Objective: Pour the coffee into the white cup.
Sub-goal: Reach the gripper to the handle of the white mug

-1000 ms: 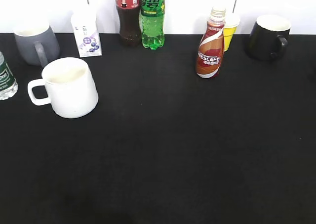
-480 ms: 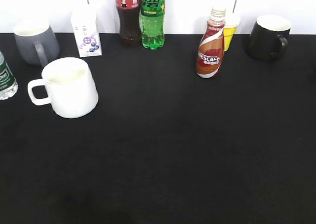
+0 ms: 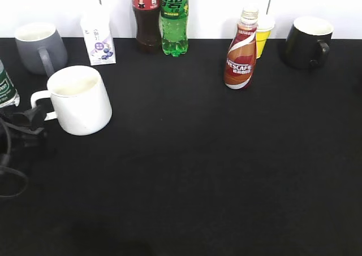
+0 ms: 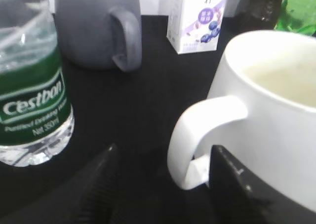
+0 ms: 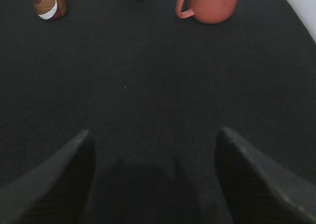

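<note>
In the exterior view we see the coffee (image 3: 240, 52) standing upright on the black surface (image 3: 215, 171) toward the back right, its long axis vertical and its clear neck pointing straight up, just in front of a small yellow cup (image 3: 263, 34). The white cup (image 3: 79, 99) sits at the left, mouth up, its loop handle pointing left toward the edge of the view. Against the back wall stand a cola bottle (image 3: 146, 17) and a green soda bottle (image 3: 173, 18), touching or nearly so, with a small carton (image 3: 98, 37) and a grey mug (image 3: 39, 47) further left and a black mug (image 3: 307, 41) at the far right. Compared with half a second ago, the left claw (image 3: 28, 116) has come into view at the left edge, its dark tips right at the cup's handle, with cables trailing below it; the coffee and the white cup have not shifted. In the left wrist view the left claw (image 4: 163, 177) is spread wide, its two dark fingers on either side of the white cup's handle, gripping nothing, and a green-labelled water bottle (image 4: 29, 90) stands to the left. In the right wrist view the right claw (image 5: 150, 177) is also spread wide over bare surface, well apart from the coffee (image 5: 47, 1) at the top left, and a terracotta mug (image 5: 210, 4) sits at the top.
</note>
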Robot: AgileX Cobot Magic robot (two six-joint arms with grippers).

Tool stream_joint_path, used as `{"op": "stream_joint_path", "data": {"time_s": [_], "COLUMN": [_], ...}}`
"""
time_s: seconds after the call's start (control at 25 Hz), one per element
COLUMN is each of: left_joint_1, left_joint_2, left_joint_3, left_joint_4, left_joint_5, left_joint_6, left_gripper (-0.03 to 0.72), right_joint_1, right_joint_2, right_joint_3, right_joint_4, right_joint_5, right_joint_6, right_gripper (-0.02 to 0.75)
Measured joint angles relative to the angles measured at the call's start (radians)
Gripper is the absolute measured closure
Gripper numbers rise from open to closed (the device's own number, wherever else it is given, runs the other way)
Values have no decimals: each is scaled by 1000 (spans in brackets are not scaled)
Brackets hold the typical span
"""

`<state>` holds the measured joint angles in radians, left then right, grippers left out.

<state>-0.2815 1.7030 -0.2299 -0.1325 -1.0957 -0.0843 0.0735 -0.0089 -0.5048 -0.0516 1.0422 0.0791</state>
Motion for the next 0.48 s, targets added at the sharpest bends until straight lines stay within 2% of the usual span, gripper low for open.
{"op": "stream_joint_path", "data": {"time_s": [0.16, 0.24, 0.36, 0.48], "left_joint_1": [0, 1, 1, 1], "left_joint_2": [84, 139, 264, 307], "left_joint_3": [-64, -108, -211, -252], "left_joint_4": [-1, -13, -16, 19], "left_joint_5": [-47, -72, -158, -193], "left_joint_6": [0, 0, -5, -8], "left_gripper": [245, 271, 381, 567], "right_joint_1": [0, 0, 0, 0], "right_joint_2": [0, 0, 0, 0], "right_joint_3": [0, 0, 0, 0], "right_joint_4": [0, 0, 0, 0], "right_joint_5": [0, 0, 0, 0], "right_joint_6": [0, 0, 0, 0], "right_gripper": [164, 164, 164, 164]}}
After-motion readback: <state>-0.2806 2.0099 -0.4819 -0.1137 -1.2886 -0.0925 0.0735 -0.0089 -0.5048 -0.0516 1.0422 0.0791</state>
